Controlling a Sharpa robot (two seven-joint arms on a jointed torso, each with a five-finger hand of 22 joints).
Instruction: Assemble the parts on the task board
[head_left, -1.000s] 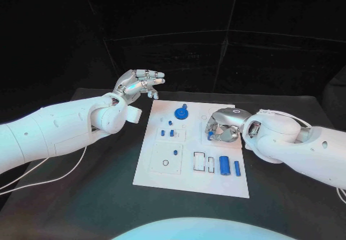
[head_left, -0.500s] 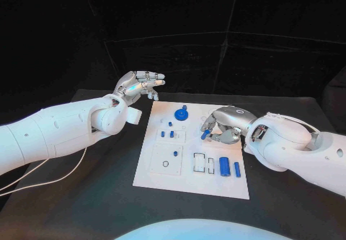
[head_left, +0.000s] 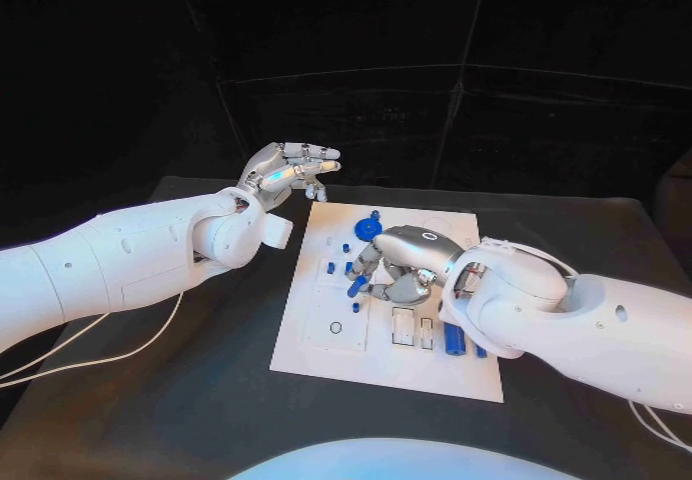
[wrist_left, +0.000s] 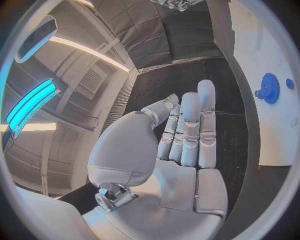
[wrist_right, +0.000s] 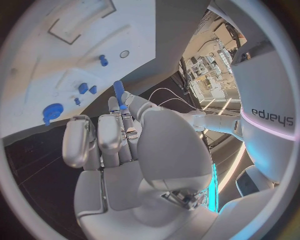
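Observation:
The white task board (head_left: 433, 375) lies in the middle of the black table. My right hand (head_left: 395, 266) hovers over the board's middle and pinches a small blue peg (head_left: 356, 286) that points down toward the left half. The right wrist view shows that peg (wrist_right: 118, 93) between the fingertips, above the board (wrist_right: 75, 45). A blue gear (head_left: 366, 229) sits near the board's far edge, with small blue pegs (head_left: 330, 268) in front of it. My left hand (head_left: 296, 165) is raised beyond the board's far left corner, fingers stretched out and holding nothing (wrist_left: 181, 135).
A larger blue cylinder (head_left: 453, 339) lies on the board's near right, partly behind my right forearm, next to two rectangular slots (head_left: 402, 325). A square recess with a round hole (head_left: 335, 327) is at the near left. Black table surrounds the board.
My right hand has carried the blue peg leftward from the board's right side to over its middle. The left hand has stayed nearly where it was.

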